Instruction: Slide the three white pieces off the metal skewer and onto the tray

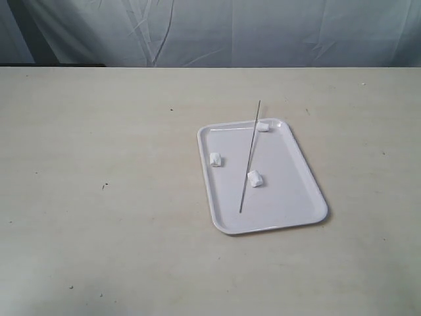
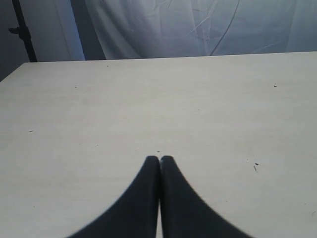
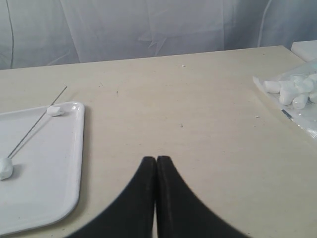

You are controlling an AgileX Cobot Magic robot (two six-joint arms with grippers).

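The white tray (image 1: 299, 197) lies right of centre on the table. Across it rests the thin metal skewer (image 1: 250, 158), its far end poking past the far rim. Three white pieces are on the tray: one at the far rim (image 1: 262, 126) touching the skewer, one to the left (image 1: 215, 158) apart from it, one (image 1: 255, 178) right beside it. In the right wrist view the tray (image 3: 59, 163), skewer (image 3: 37, 124) and two pieces (image 3: 55, 110) (image 3: 4, 167) show. My left gripper (image 2: 159, 157) is shut over bare table. My right gripper (image 3: 156, 158) is shut, to the side of the tray.
A clear bag of white marshmallow-like pieces (image 3: 292, 91) lies on the table at the far side of the right wrist view. A grey cloth backdrop hangs behind the table. Neither arm shows in the exterior view.
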